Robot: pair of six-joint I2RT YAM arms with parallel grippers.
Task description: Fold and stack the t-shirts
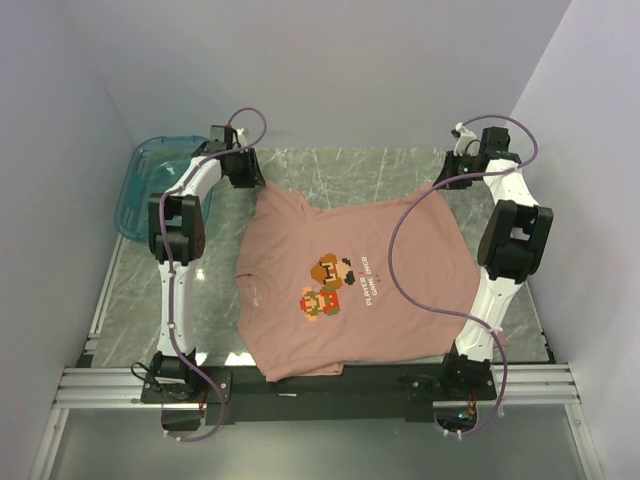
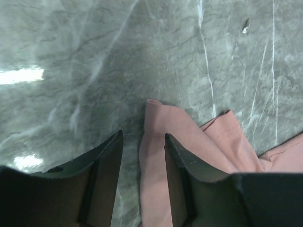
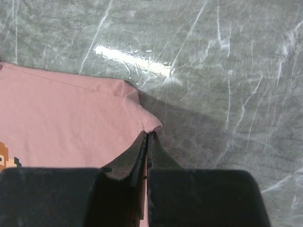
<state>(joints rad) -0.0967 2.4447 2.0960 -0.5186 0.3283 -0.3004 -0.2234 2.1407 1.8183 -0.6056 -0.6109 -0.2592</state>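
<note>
One t-shirt (image 1: 350,290) lying flat; long axis left-right; neck pointing left

1 pink t-shirt (image 1: 300,240), apparently 1 teal bin (image 1: 135,195), 2 robot arms (image 1: 178,225) (image 1: 512,240)

The only words that can be read are on the pink t-shirt (image 1: 300,230). They are small white letters (image 1: 368,280) on the chest, just beside the two little blocky game figures (image 1: 325,287). Seen from the top camera, the letters are turned on their side. One line says "PLAYER" and the line next to it says "GAME OVER". A tiny mark sits after "PLAYER", and it is too small to read.
</note>
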